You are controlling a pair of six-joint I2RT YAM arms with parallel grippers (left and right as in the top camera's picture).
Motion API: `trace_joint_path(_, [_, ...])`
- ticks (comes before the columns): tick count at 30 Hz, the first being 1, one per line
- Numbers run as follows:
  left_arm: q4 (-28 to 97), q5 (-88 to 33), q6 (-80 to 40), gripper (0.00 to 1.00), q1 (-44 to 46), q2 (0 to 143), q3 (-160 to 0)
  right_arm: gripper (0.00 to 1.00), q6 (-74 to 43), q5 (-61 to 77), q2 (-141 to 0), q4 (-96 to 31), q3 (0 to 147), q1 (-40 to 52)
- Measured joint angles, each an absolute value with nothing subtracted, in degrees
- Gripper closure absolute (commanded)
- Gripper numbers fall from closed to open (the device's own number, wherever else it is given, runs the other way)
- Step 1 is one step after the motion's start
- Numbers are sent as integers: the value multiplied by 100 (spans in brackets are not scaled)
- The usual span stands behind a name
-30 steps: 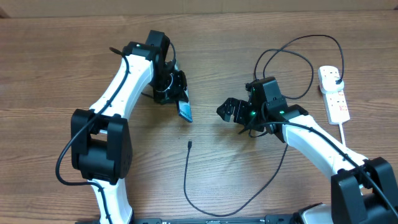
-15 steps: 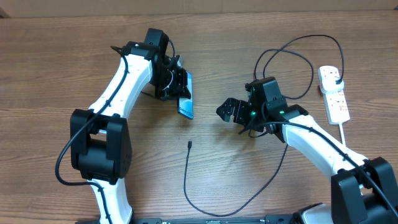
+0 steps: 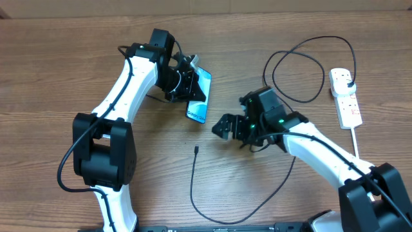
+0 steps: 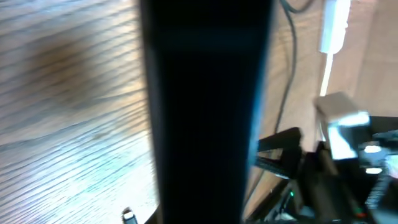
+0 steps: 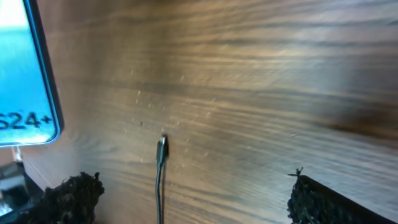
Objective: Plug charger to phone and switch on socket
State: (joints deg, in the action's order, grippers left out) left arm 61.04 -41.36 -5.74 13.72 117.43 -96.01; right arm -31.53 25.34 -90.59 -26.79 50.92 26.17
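Observation:
My left gripper is shut on the phone, holding it tilted above the table with its blue screen showing. In the left wrist view the phone's dark back fills the middle and hides my fingers. The charger's connector tip lies loose on the wood, below the phone. Its thin black cable curves round to the right and up to the socket at the far right. My right gripper stands open just right of the phone's lower end. The tip lies ahead between its fingers, with the phone's screen to the left.
The socket's white cord runs down from it towards the right arm's base. A loop of the black cable lies behind the right arm. Both arm bases stand at the table's front edge.
The left gripper has turned the phone and carried it right, so more of the screen faces up. The right gripper has moved left and towards the table's front edge, nearer the phone and the cable tip.

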Motion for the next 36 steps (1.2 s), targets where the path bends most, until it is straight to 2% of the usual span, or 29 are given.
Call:
trace_joint_path(8, [6250,-4480,-16,95,1372,11633,-9351,0,-3153,2679,-9059,-2661,5092,2740])
trace_joint_path(14, [5811,-4523,45,95,1271,10995,-8748,0,-3155,2840,-9059,-2672,5092,2742])
trace_joint_path(21, [4617,-4888,-473,96,840,10088,-7734,13,-3406,2921,-9059,-2600,5092,3011])
trace_joint_path(29, [3603,-5645,-930,96,145,10073,-6545,19,-3837,2805,-9059,-2596,5092,3465])
trace_joint_path(36, [3109,-5942,-1614,96,-377,10073,-6217,24,-4534,2012,-9059,-2624,5092,4025])
